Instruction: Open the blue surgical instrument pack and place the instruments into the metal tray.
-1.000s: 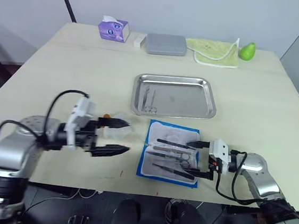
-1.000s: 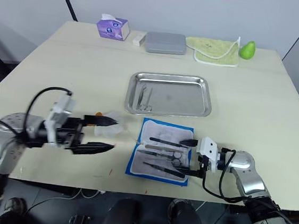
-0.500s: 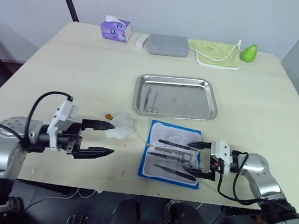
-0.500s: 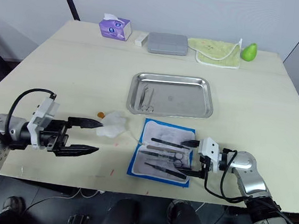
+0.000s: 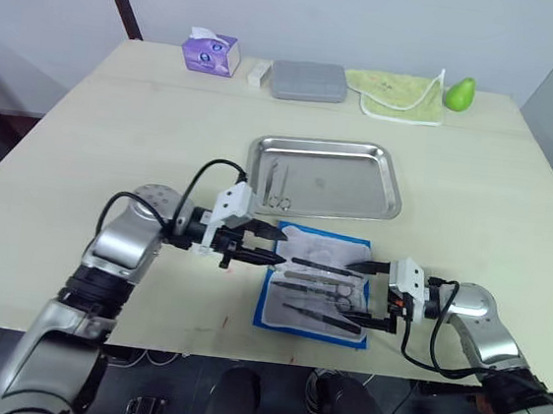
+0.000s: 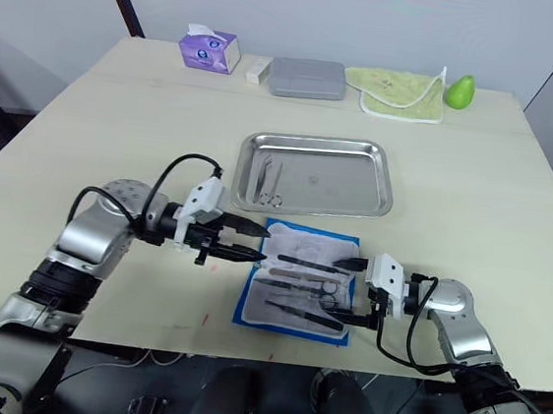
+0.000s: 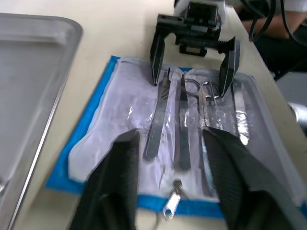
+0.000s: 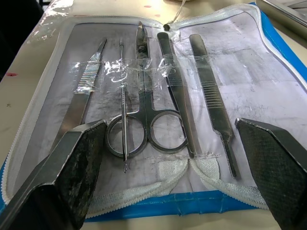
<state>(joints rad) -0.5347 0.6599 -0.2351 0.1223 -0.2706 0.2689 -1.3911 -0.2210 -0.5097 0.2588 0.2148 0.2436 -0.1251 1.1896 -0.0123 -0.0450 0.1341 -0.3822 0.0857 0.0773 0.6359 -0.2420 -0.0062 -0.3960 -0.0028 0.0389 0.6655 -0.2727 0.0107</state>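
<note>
Left claw (image 5: 272, 245): fingers spread, grasping nothing; tips at the pack's left edge, pointing across it toward the right claw. Right claw (image 5: 366, 295): fingers spread wide, grasping nothing; tips over the pack's right edge, facing the left claw.

Blue surgical instrument pack (image 5: 280, 306): landmark. Unfolded flat on the worktop (image 5: 474, 208), clear lining up, zip tab at its left edge.

Instruments (image 8: 144, 103): several steel pieces, among them scissors, forceps and a thin probe, lying side by side under clear straps inside the pack. Long axes run left to right, in line with both claws; ring handles toward the right claw, tips toward the left.

Metal tray (image 5: 355, 210): just beyond the pack's far edge, apart from it. A couple of instruments already lie in the tray's left part.

Judgement: both claws stand at the pack; the left is nearer the pointed ends, the right nearer the handles. Either must close across an instrument's narrow width.
</note>
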